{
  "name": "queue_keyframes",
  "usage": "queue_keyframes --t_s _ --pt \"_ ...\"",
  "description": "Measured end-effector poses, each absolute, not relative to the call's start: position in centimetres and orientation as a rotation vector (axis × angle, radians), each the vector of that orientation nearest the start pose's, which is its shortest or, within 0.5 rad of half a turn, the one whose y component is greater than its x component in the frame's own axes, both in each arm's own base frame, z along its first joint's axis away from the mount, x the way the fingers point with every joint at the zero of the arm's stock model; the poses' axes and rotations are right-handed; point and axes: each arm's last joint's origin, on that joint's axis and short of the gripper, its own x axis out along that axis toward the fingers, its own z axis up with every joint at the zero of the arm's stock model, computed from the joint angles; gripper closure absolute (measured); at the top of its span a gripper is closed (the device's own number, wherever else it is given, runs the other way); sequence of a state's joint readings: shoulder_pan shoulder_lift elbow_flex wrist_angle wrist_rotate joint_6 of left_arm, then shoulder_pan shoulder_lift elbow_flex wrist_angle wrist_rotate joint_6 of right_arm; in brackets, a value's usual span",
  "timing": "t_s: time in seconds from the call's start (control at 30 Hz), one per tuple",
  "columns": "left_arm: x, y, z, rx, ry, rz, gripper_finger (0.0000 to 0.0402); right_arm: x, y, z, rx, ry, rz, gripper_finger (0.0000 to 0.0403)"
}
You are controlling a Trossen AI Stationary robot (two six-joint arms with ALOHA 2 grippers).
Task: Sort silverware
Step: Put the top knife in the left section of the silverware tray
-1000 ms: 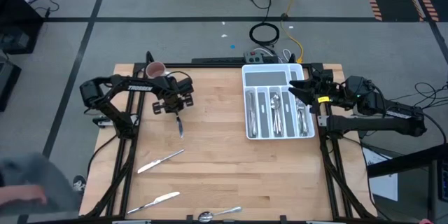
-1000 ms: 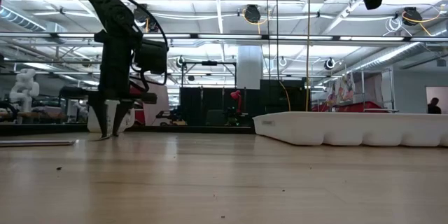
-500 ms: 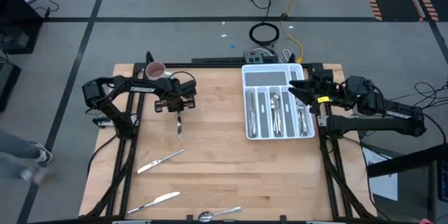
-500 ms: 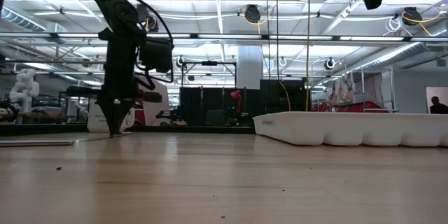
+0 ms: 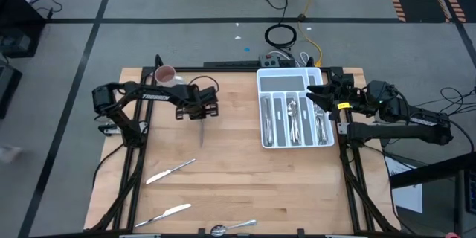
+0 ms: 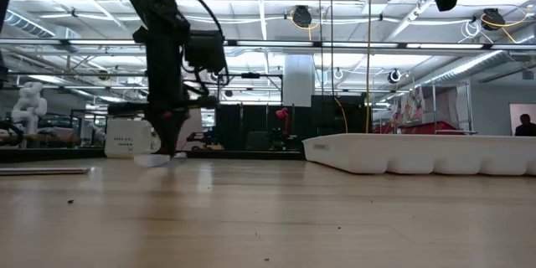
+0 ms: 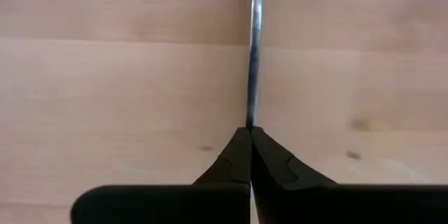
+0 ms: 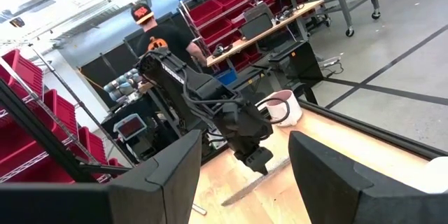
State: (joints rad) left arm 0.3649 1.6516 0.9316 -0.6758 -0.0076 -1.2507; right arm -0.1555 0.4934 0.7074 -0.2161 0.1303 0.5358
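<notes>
My left gripper (image 5: 200, 113) is at the far left of the table, beside the white-and-pink mug (image 5: 164, 75), and is shut on a table knife (image 5: 202, 134) that points toward the near edge. Two more knives (image 5: 171, 170) (image 5: 163, 216) and a spoon (image 5: 232, 227) lie flat near the table's near edge. The white cutlery tray (image 5: 294, 79) at the far right holds several pieces of silverware (image 5: 296, 119). My right gripper (image 5: 314, 94) hovers open above the tray's right side. My left gripper pinches the knife near its middle between its two shut fingertips (image 7: 236, 155), coming from above and pointing down. The knife runs straight out from the tips toward the near edge (image 5: 203, 143). Whether its near end rests on the wood, I cannot tell.
The mug stands at the far left corner behind my left arm (image 6: 167, 67). The tray's white wall (image 6: 419, 152) rises on the right. Bare wood lies between my left gripper and the tray. A person (image 8: 157, 42) stands in the room beyond the table.
My left gripper closed its fingers on the knife near its middle, then moved toward the table's right, toward the tray. The knife went along with it and now lies straighter, pointing at the near edge. My right arm kept still.
</notes>
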Motion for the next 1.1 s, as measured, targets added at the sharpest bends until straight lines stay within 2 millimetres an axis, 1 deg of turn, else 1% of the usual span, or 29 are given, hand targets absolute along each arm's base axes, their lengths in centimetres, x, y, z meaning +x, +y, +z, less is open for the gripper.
queue_keyframes --t_s 0.13,0.3,0.4,0.47,0.57,0.63,0.73,0.8,0.93,1.0,1.1 --pt "27.3 10.2 16.3 -1.268 0.961 1.106 0.04 11.0 -2.1 33.8 0.531 -0.069 -0.284 0.0195" --pt "28.7 10.3 16.9 -1.276 0.841 1.013 0.0401 11.7 -2.2 33.5 0.533 -0.034 -0.294 0.0195" --pt "29.0 9.9 17.0 -1.268 0.827 0.993 0.0401 12.5 -2.4 33.2 0.537 -0.003 -0.303 0.0195" --pt "28.8 9.6 17.4 -1.243 0.84 1.035 0.0401 13.3 -2.5 32.6 0.557 0.046 -0.318 0.0195" --pt "28.0 9.3 18.1 -1.195 0.877 1.137 0.0401 15.0 -2.7 31.6 0.562 0.13 -0.343 0.0195" --pt "27.3 9.2 18.9 -1.169 0.918 1.177 0.0401 16.4 -3.0 30.5 0.532 0.21 -0.358 0.0195" --pt "26.2 8.6 20.7 -1.158 0.948 1.179 0.0396 18.7 -3.3 28.9 0.496 0.311 -0.371 0.0195" --pt "25.3 7.8 22.3 -1.166 0.944 1.149 0.0394 20.3 -3.5 27.7 0.498 0.363 -0.378 0.0195" --pt "23.2 6.2 25.7 -1.177 0.858 1.064 0.0393 23.7 -4.2 25.8 0.565 0.42 -0.396 0.0195" --pt "22.1 5.6 27.0 -1.175 0.806 1.052 0.0393 25.5 -4.5 25.5 0.561 0.45 -0.403 0.0195" --pt "20.8 5.2 28.2 -1.142 0.749 1.058 0.0392 28.6 -5.0 25.5 0.522 0.487 -0.396 0.0195"
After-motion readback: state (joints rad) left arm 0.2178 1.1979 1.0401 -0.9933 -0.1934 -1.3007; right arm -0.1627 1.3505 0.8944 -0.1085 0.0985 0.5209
